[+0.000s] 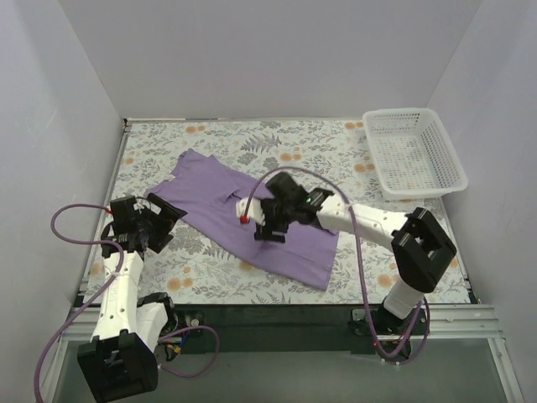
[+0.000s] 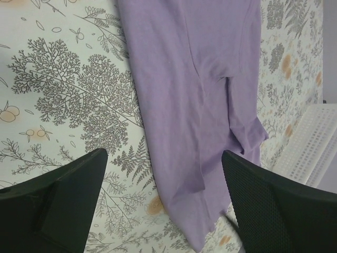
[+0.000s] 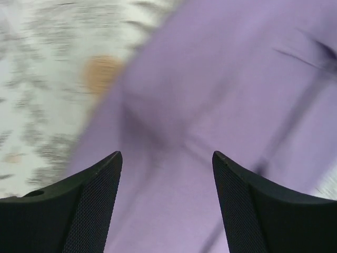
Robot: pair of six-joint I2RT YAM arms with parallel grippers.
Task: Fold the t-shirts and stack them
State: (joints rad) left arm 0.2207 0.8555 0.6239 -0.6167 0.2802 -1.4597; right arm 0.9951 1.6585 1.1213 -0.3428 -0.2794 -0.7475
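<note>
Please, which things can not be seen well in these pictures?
Top external: the right end effector covers the middle of the t-shirt; folds beneath are hidden.
Right wrist: t-shirt and table are blurred.
Left wrist: the basket is cut off by the right edge.

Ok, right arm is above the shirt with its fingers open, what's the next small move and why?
Probably move the right gripper across to the t-shirt's right end, still open: its fingers are apart with only purple cloth between them, nothing held. The wrist view is blurred.
</note>
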